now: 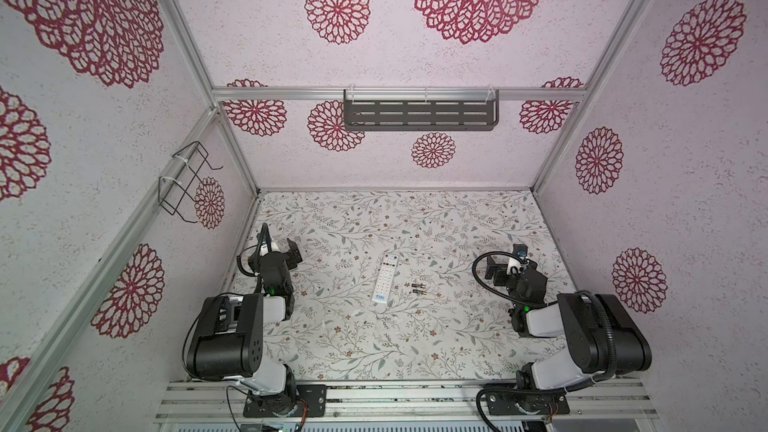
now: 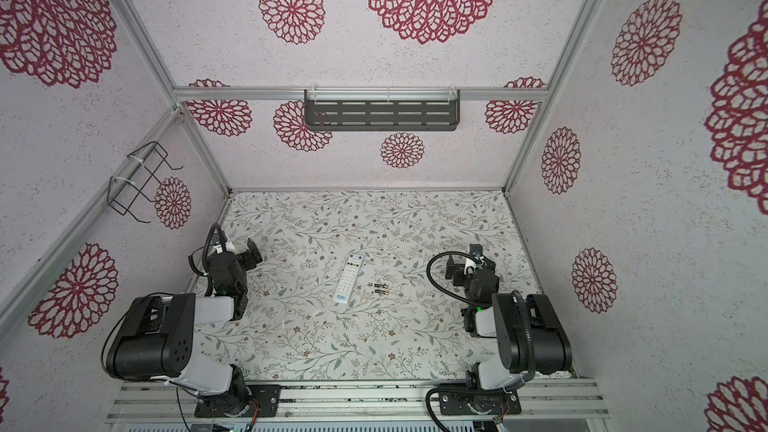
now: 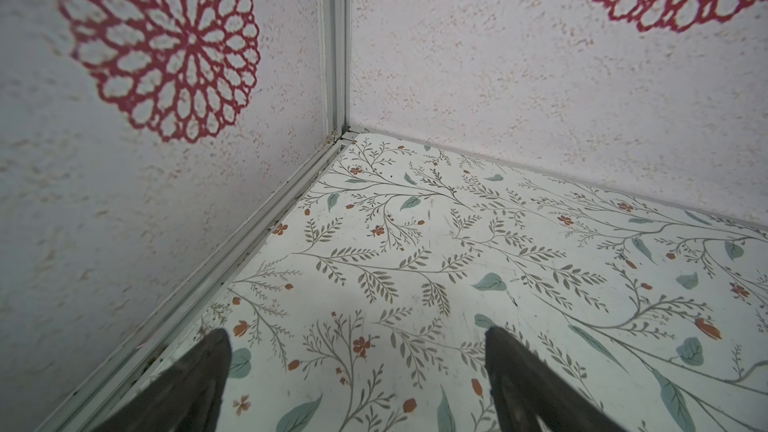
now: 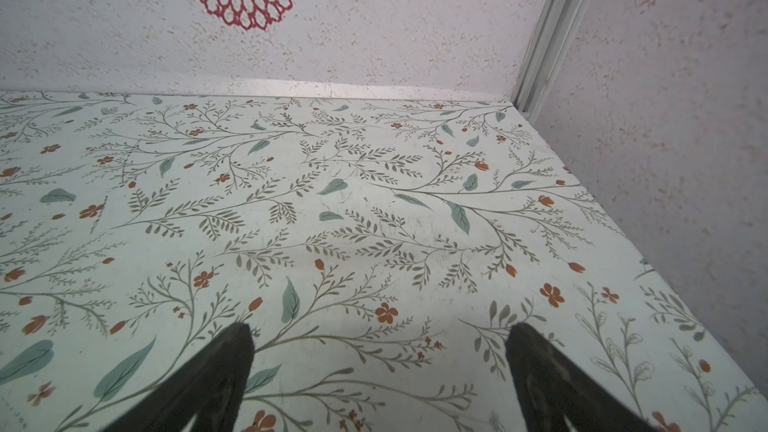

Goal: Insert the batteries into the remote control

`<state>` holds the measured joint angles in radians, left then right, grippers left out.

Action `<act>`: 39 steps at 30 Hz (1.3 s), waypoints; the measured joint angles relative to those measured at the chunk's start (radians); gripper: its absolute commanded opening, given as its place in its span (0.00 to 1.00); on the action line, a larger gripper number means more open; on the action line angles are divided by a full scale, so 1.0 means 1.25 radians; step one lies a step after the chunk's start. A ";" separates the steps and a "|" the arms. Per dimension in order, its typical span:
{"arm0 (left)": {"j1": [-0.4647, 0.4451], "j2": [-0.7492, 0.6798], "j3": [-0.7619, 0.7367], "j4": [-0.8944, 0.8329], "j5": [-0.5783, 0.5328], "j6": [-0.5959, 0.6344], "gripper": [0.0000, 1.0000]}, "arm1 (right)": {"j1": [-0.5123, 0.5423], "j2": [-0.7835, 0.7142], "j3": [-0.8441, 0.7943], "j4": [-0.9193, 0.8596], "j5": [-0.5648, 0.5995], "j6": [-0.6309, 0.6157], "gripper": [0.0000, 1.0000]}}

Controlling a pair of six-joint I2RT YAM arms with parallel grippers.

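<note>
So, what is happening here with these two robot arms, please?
Nothing is held yet. The slim white plastic remote control lies buttons-up in the middle of the floral table, with two small dark cylindrical batteries loose beside it. The left gripper and right gripper are both open and empty, off to either side, away from them.

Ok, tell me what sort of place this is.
Probably a robot test cell dressed as a room: aluminium frame holding wallpapered panels, left arm and right arm bolted to a rail beside a papered table.
</note>
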<state>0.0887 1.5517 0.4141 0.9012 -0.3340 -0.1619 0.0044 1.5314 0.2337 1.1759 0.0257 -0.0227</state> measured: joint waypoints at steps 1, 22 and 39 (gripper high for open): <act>0.000 0.000 0.000 -0.002 0.011 0.004 0.97 | 0.000 0.000 0.000 0.000 0.000 0.000 0.99; -0.379 -0.037 0.469 -0.811 -0.344 -0.080 0.97 | 0.000 -0.197 0.163 -0.363 -0.003 0.047 0.99; -0.685 0.175 0.610 -1.112 0.047 -0.227 0.97 | 0.184 -0.520 0.313 -1.028 -0.038 0.210 0.99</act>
<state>-0.7681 1.7702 1.1763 -0.4892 -0.2749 -0.4461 0.2348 0.8814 0.6243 -0.1085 -0.0212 0.2398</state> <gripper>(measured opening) 0.975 0.989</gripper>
